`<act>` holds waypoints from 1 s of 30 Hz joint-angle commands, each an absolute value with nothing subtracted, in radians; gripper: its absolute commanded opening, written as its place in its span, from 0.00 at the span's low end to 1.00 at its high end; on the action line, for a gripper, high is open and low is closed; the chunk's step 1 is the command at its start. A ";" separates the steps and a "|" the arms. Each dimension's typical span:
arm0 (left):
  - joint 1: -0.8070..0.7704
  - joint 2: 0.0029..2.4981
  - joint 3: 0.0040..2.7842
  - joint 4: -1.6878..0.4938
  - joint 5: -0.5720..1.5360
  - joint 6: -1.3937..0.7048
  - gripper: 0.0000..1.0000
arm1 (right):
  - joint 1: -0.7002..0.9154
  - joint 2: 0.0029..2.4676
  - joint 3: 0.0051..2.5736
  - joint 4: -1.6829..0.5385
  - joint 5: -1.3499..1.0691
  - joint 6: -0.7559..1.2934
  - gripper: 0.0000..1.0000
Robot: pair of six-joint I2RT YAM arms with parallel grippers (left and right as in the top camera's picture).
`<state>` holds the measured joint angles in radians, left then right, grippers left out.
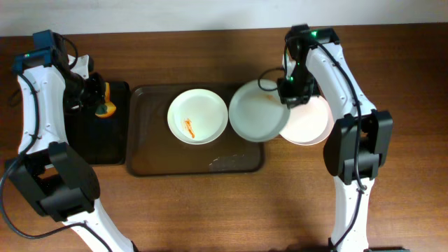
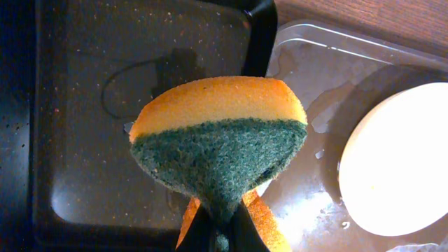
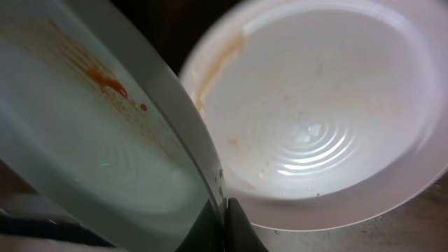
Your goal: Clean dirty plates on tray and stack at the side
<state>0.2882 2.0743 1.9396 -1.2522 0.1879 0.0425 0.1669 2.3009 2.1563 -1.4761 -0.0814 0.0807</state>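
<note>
From overhead, the right tool (image 1: 288,96) is clamping the bluish plate (image 1: 257,112) by its rim. The plate is overhanging the tray's (image 1: 150,143) right edge and overlapping a third plate (image 1: 311,120) on the tabletop (image 1: 210,210) beneath the tool. A smeared plate (image 1: 198,115) is lying face up in the tray, just beside the bluish one's far rim.

In the left wrist view, the left tool (image 2: 218,234) is squeezing a sponge (image 2: 218,133), green side outward, over the black tray (image 2: 84,105).

In the right wrist view, the pinched plate is sitting hollow side up.

On the tray (image 1: 148,158), first plate (image 1: 198,116). Over its right edge, second plate (image 1: 255,115); right of that, third plate (image 1: 313,123).
</note>
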 commanded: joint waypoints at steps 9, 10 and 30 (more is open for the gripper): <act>0.284 2.065 1.955 -1.249 0.203 0.062 0.01 | 0.273 2.278 2.207 -1.468 0.282 0.516 0.04; 0.284 2.065 1.954 -1.249 0.203 0.062 0.01 | 0.256 2.278 2.207 -1.465 0.282 0.518 0.04; 0.284 2.066 1.954 -1.250 0.203 0.062 0.01 | 0.457 2.278 2.207 -1.584 0.115 0.341 0.84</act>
